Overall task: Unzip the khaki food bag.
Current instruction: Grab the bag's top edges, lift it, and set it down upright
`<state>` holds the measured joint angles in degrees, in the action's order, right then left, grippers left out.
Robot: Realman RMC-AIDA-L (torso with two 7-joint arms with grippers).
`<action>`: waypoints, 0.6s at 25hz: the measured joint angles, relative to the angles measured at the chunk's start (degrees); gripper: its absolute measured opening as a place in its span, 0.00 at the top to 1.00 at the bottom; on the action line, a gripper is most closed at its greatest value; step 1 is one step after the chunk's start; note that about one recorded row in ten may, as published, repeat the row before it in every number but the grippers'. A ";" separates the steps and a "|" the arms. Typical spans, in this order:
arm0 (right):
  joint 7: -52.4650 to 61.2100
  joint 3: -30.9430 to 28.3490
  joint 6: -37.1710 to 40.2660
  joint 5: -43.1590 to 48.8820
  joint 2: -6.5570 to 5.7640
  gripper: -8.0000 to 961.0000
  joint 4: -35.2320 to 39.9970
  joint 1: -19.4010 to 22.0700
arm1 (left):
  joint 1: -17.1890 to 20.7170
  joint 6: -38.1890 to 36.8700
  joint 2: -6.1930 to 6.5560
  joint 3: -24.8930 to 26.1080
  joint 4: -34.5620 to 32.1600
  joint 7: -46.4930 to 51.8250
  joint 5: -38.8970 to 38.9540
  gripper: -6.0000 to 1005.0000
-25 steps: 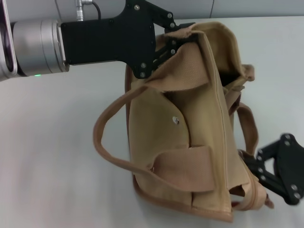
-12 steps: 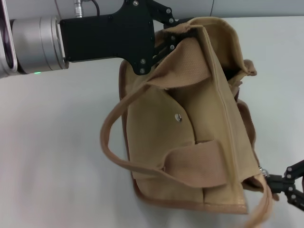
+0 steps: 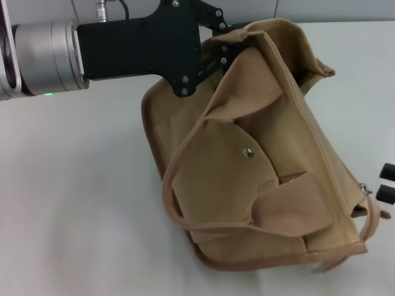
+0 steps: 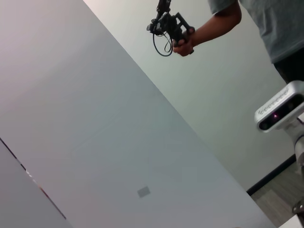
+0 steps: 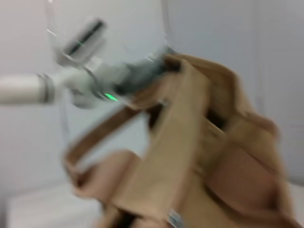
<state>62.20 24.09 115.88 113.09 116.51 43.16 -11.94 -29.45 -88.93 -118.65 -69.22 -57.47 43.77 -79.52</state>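
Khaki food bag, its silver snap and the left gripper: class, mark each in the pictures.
khaki food bag (image 3: 290, 142), head view, tan side panel.
silver snap (image 3: 248, 152), head view, pocket flap.
left gripper (image 3: 231, 38), head view, at the bag's top corner.

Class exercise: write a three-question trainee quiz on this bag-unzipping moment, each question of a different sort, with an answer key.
1. True or false: the left gripper clamps the far top corner of the khaki food bag.
2. Multiple choice: where does the right gripper show in the head view? A) above the bag B) at the right edge, beside the bag's near end C) on the front pocket
3. Fill in: the silver snap sits on the bag's front ____.

Key: 1 true; 2 B; 3 pocket.
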 joint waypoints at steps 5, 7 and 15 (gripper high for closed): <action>-0.49 -2.61 -3.20 5.32 -0.74 0.78 0.66 -0.19 | 0.00 -0.08 -0.02 -0.03 0.00 0.00 0.00 0.97; -0.58 -2.28 -3.45 6.79 -0.51 0.72 0.61 -0.71 | 0.00 -0.03 -0.06 -0.07 0.00 0.00 0.00 0.97; -0.65 -0.18 -5.68 14.19 2.38 0.27 0.99 -5.14 | -0.07 0.18 -0.07 -0.36 -0.01 0.09 0.00 0.97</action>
<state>61.56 23.91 110.20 127.28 118.89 44.15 -17.08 -29.52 -88.75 -118.72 -69.58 -57.48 43.85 -79.52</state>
